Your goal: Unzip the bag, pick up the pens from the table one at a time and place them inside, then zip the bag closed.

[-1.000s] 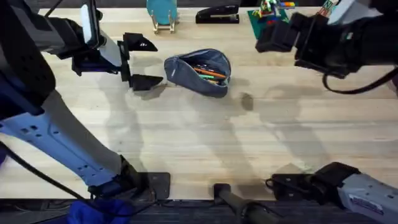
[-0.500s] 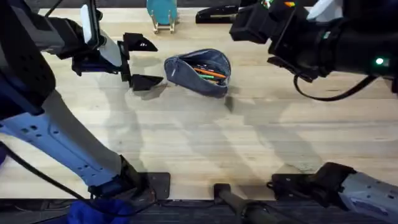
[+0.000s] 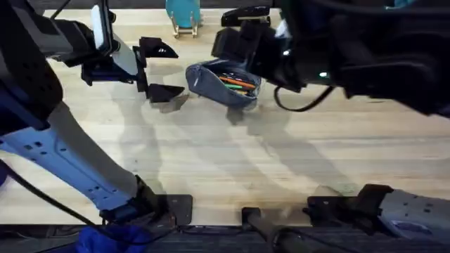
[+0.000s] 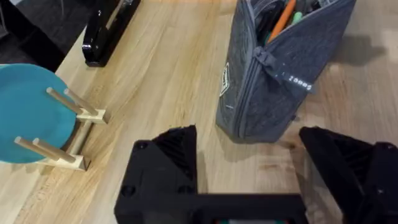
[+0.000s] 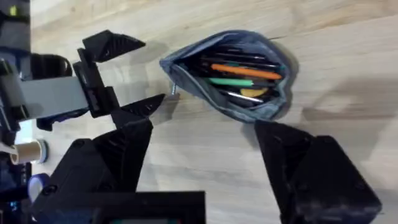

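The soft blue-grey denim-like fabric bag (image 3: 225,81) lies on the pale planked wooden tabletop (image 3: 232,161), toward its far side and about midway across. Its zipper stands open along the top, and the mouth gapes wide enough to show what is inside. There lie the slim orange pen (image 5: 245,70) and the slim green pen (image 5: 239,81), side by side along the bag's length, with some darker pens around them (how many I cannot tell).

The left hand (image 3: 156,69) hovers just beside the bag's left end, its two black fingers spread apart and holding nothing. In the left wrist view the bag (image 4: 283,65) sits just ahead of those fingers, with a small pale label sewn on its side.

The right arm reaches over the bag's far right side, large, dark and blurred under the overhead camera. In its wrist view the right hand (image 5: 214,155) has its fingers wide apart above the tabletop, empty, with the open bag (image 5: 233,78) beyond them; the zipper pull (image 5: 174,90) hangs at the end nearest the left hand (image 5: 127,74).

At the far edge of the tabletop rest a black stapler (image 3: 246,15) and a teal plate in a small wooden rack (image 3: 184,15).
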